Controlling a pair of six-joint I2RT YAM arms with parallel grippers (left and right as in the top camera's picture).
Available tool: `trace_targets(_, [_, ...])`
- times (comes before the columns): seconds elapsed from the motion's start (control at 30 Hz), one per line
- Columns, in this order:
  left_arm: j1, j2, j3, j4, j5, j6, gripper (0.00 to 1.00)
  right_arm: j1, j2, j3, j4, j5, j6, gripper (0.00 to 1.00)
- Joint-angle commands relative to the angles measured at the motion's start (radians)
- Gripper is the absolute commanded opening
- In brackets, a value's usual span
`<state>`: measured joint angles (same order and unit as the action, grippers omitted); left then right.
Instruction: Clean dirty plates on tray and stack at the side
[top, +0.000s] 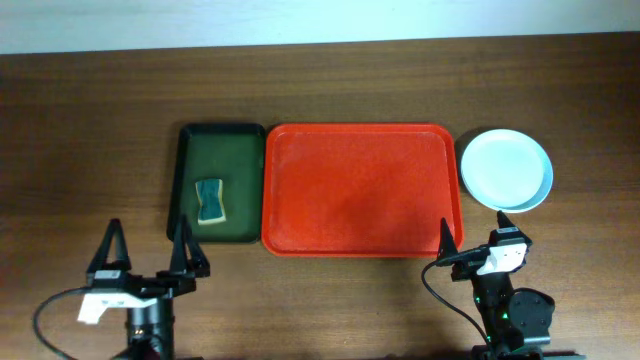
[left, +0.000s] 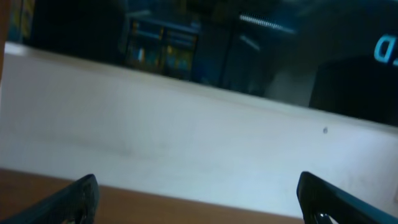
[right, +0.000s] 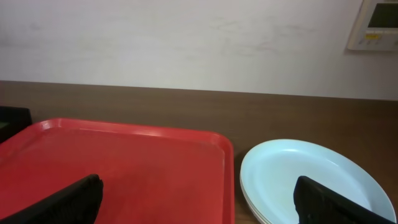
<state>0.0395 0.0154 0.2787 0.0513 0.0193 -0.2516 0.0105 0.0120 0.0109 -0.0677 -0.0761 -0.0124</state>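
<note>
Spread fingers (right: 73, 200); sponge (top: 210, 201) in green tray (top: 238, 155)

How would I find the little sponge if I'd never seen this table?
Find the big red tray in the middle of the brown table. Next to it on the left is a smaller dark green tray, and the sponge lies in it. It is the only thing there: small, teal on top with a yellow edge.

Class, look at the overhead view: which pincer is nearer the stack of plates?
Right. The right pincer is open just on the robot's side of the stack of plates, apart from it. The left pincer is far off, beyond the red tray and green tray.
</note>
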Motion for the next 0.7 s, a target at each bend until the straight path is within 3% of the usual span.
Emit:
trace_targets(0.0, [-0.004,-0.010,-0.134,0.120,0.014,-0.002,0.99,-0.003,-0.008,-0.005,-0.005,0.002,-0.006,0.98])
trace_targets(0.17, [-0.004,-0.010,-0.270,0.188,0.014,-0.002,0.99,-0.003,-0.008,-0.005,-0.005,0.002,-0.006,0.98])
trace_targets(0.27, [-0.004,-0.010,-0.270,0.101,-0.026,-0.002,0.99,-0.003,-0.008,-0.005,-0.005,0.002,-0.006,0.99])
trace_targets(0.37, [-0.004,-0.010,-0.270,-0.088,-0.095,-0.002,0.99,-0.003,-0.008,-0.005,-0.005,0.002,-0.006,0.98])
trace_targets(0.5, [-0.004,-0.010,-0.270,-0.128,-0.101,0.119,0.99,-0.003,-0.008,-0.005,-0.005,0.002,-0.006,0.98])
trace_targets(0.6, [-0.005,-0.010,-0.270,-0.135,-0.021,0.261,1.00,-0.003,-0.008,-0.005,-0.005,0.002,-0.006,0.98])
trace_targets(0.67, [-0.004,-0.010,-0.270,-0.135,-0.014,0.283,1.00,-0.003,-0.008,-0.005,-0.005,0.002,-0.006,0.98])
